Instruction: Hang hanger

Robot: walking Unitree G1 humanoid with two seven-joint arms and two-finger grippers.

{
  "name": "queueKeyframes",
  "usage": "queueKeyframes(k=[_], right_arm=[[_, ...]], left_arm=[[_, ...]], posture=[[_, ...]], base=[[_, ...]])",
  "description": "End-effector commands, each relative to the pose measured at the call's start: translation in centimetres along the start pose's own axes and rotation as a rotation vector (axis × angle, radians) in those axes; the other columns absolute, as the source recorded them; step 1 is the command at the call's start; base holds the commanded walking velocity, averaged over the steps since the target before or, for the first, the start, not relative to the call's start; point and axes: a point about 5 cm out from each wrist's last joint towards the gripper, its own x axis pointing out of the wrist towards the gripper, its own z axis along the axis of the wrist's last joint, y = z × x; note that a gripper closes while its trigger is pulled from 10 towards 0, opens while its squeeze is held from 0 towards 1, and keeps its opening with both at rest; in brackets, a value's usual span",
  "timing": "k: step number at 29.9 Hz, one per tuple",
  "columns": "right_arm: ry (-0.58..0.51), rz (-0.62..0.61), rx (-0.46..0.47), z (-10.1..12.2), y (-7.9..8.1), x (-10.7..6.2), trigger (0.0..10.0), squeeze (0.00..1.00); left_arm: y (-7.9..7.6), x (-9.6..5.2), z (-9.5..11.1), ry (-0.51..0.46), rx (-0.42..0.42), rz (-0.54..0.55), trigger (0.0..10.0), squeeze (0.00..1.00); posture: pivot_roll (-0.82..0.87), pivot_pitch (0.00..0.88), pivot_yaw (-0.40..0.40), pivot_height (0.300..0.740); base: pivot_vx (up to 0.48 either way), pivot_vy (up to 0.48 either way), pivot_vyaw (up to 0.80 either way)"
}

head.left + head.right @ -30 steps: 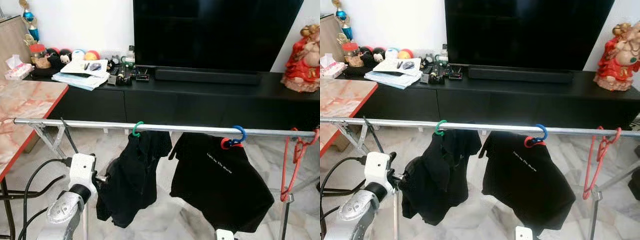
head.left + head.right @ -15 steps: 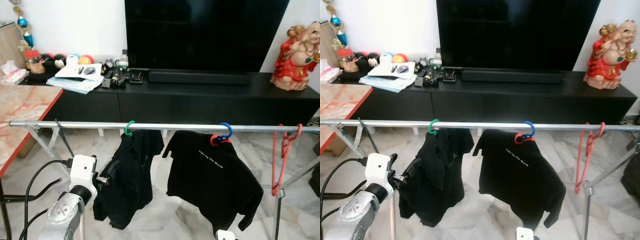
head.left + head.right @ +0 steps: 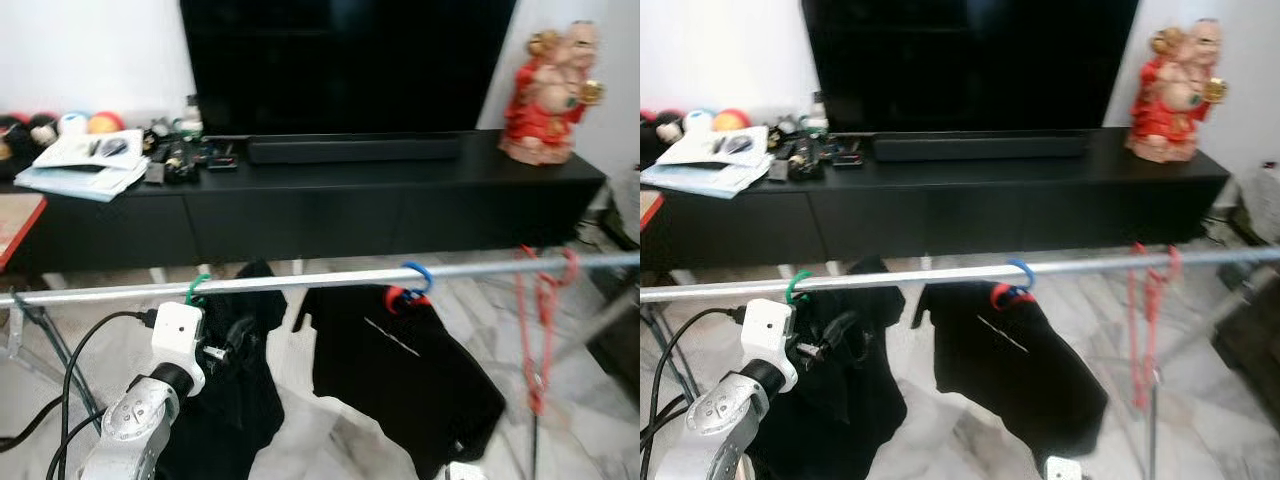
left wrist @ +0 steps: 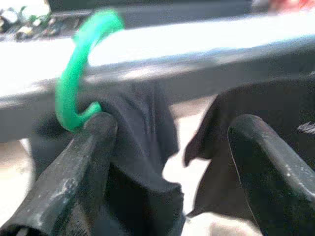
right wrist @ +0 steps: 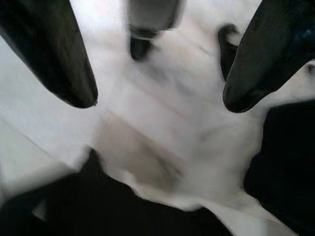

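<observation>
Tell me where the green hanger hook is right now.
In the left eye view the green hanger hook sits over the metal rail toward its left end, carrying a black garment, just above the left gripper and left of the blue hook.

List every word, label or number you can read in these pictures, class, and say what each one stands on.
None can be read.
White print on the black T-shirt hanging from the rail: a short line, too blurred to read.
Papers on the black TV cabinet: too small and blurred to read.
</observation>
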Motion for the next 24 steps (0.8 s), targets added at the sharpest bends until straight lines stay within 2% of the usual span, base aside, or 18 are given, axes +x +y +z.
queueKeyframes(k=[1,8,12,14,18,22,24], right_arm=[[0.027,-0.021,0.014,-1.1,-0.7,-0.3,10.0,0.00],[0.027,-0.021,0.014,-1.1,-0.7,-0.3,10.0,0.00],[0.028,-0.018,0.011,-1.1,-0.6,-0.2,10.0,0.00],[0.027,-0.018,0.010,-1.0,-0.6,-0.2,10.0,0.00],[0.026,-0.017,0.011,-1.0,-0.5,-0.2,10.0,0.00],[0.026,-0.018,0.013,-1.1,-0.5,-0.2,10.0,0.00],[0.026,-0.018,0.015,-1.1,-0.4,-0.2,10.0,0.00]], left_arm=[[0.0,0.1,0.4,-0.005,-0.001,-0.014,10.0,0.00],[1.5,-0.7,0.6,0.057,0.043,-0.082,10.0,0.00],[1.9,-1.9,0.7,0.146,0.056,-0.235,10.0,0.00],[2.1,-2.7,0.7,0.203,0.094,-0.318,10.0,0.00],[3.0,-3.7,1.4,0.283,0.108,-0.423,10.0,0.00],[3.4,-4.3,1.9,0.331,0.145,-0.480,10.0,0.00],[4.0,-4.1,2.5,0.321,0.166,-0.448,10.0,0.00]], posture=[[0.14,0.023,-0.011,0.740],[0.15,0.029,-0.010,0.740],[0.15,0.029,-0.009,0.740],[0.15,0.034,-0.010,0.740],[0.15,0.038,-0.004,0.740],[0.15,0.039,0.000,0.740],[0.15,0.040,0.002,0.740]], base=[[0.000,0.000,0.00],[0.000,0.000,0.00],[0.000,0.000,0.00],[0.000,0.000,0.00],[0.000,0.000,0.00],[0.000,0.000,0.00],[0.000,0.000,0.00]])
